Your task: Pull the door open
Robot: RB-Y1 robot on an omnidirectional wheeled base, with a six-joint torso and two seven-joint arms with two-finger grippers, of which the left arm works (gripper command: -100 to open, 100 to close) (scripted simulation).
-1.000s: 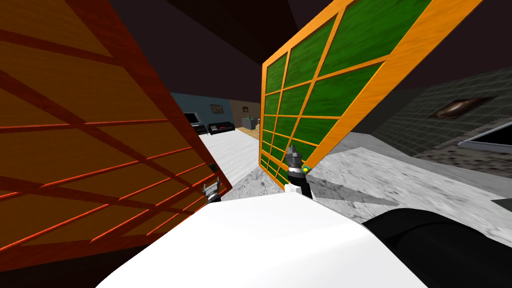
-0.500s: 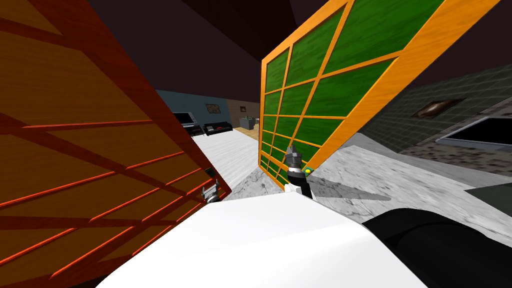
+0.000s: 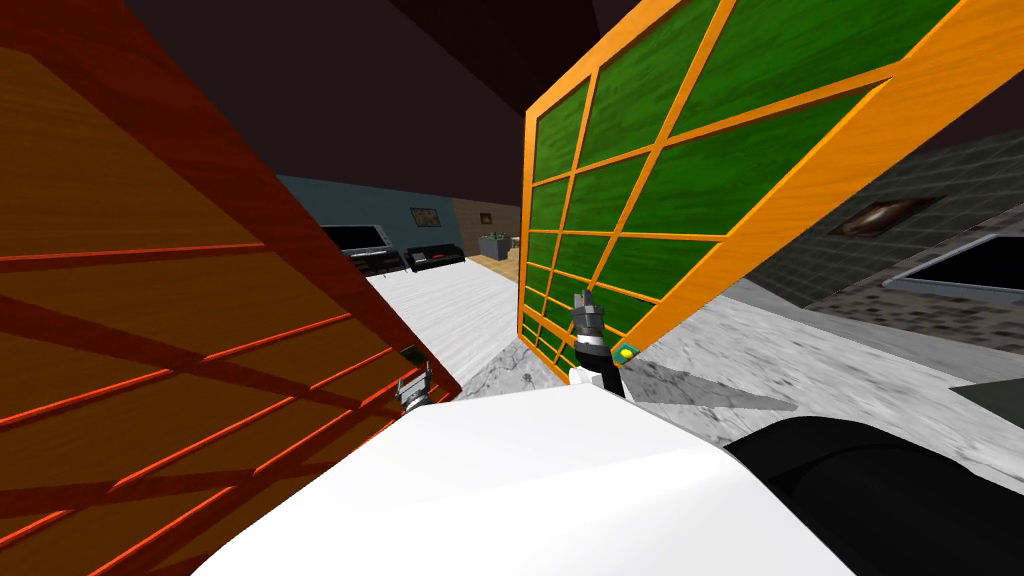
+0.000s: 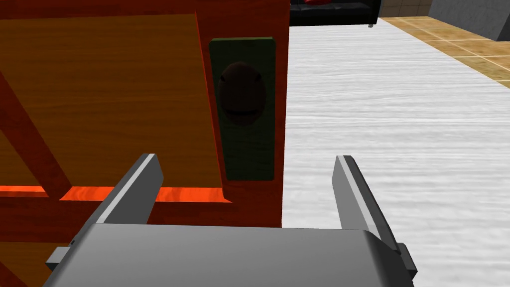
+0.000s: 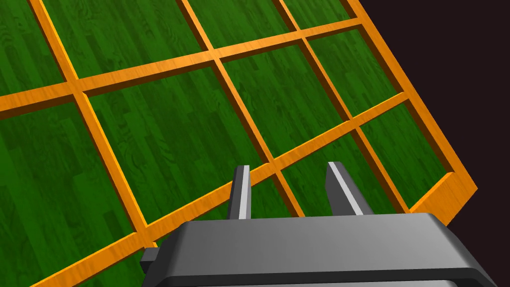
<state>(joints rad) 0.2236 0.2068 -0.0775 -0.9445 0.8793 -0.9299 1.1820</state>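
Left jaws wide apart, short of dark knob [image 4: 241, 94] on red-brown door [image 4: 99, 89]

We were in a home, marbled floor [image 3: 800, 350] underfoot, white floor [image 3: 460, 300] running to a living room, black sofa [image 3: 441, 256], framed picture [image 3: 431, 215], blue wall [image 3: 390, 205].

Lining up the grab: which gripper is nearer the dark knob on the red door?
Left. The left gripper sits just short of the knob; the right gripper faces the green door.

No readable txt, labels, brands or nos. on any surface — none.
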